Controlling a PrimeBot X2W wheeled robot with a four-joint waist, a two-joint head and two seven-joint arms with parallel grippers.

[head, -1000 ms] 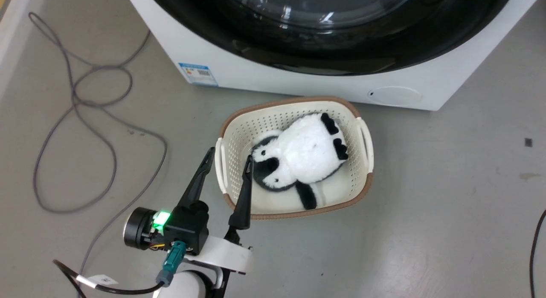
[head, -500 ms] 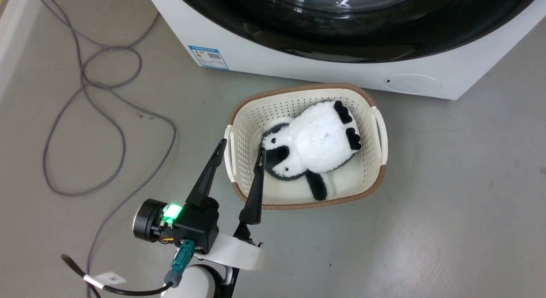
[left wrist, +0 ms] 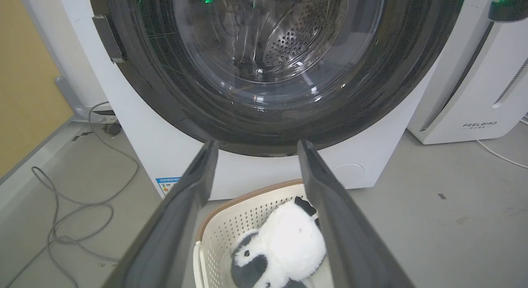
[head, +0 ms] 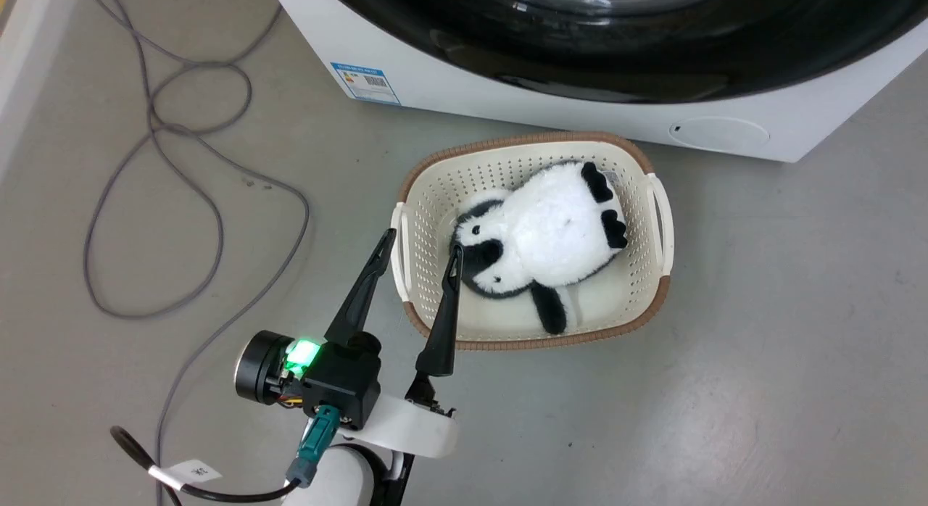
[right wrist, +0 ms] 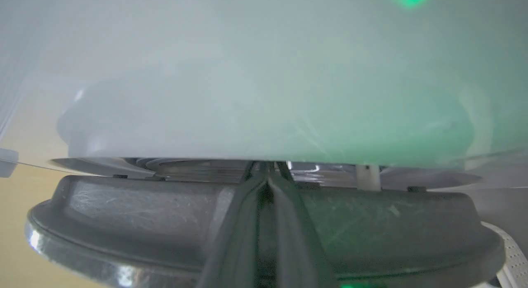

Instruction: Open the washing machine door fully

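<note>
Left tool stands open, its two dark fingers spread and holding nothing. In the head view one tip hangs over the near-left rim of the cream basket, the other over its inside. A black-and-white plush toy lies in that basket on the floor, right in front of the washing machine. There we catch the lower arc of the washing machine door, glossy black, set in the white front. From the left wrist we see more: the door's clear glass bowl, the perforated steel drum behind it, and a white appliance beside the machine. Our right tool is closed, fingers pressed together, tips at a narrow gap between a dark chrome-edged disc and a pale blurred panel. Whether they pinch anything we cannot tell.
</note>
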